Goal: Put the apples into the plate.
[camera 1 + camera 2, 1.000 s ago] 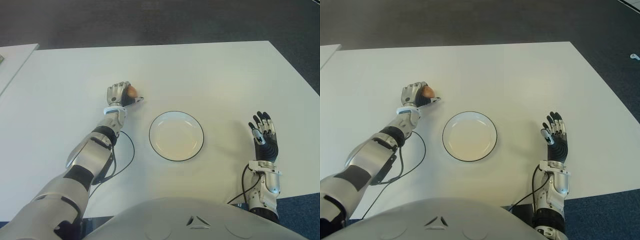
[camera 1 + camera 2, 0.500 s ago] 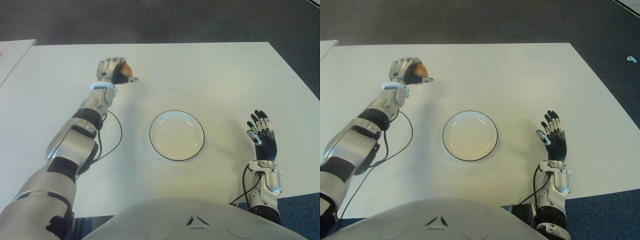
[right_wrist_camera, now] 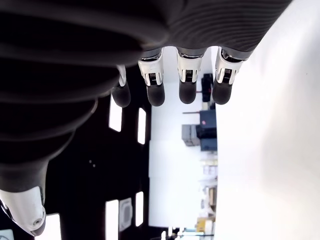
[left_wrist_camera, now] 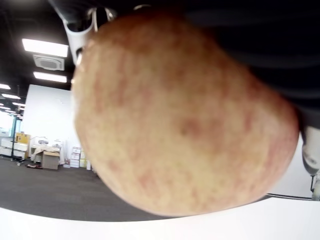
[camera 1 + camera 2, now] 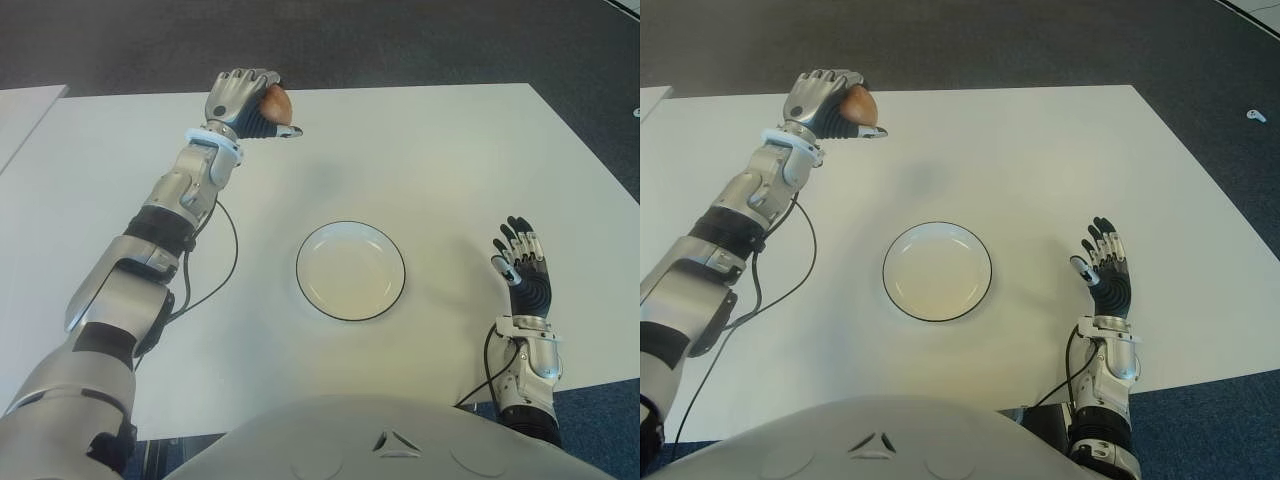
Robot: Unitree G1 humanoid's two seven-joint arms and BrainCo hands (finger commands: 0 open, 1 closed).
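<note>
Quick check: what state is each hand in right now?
Left hand: shut on the reddish-yellow apple, raised above the white table.
Right hand: open, fingers spread, holding nothing.

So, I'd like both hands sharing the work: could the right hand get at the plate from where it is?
Probably yes. The right hand, fingers spread and empty, shows just right of the plate with only bare table between them; the left hand holds the apple far off.
</note>
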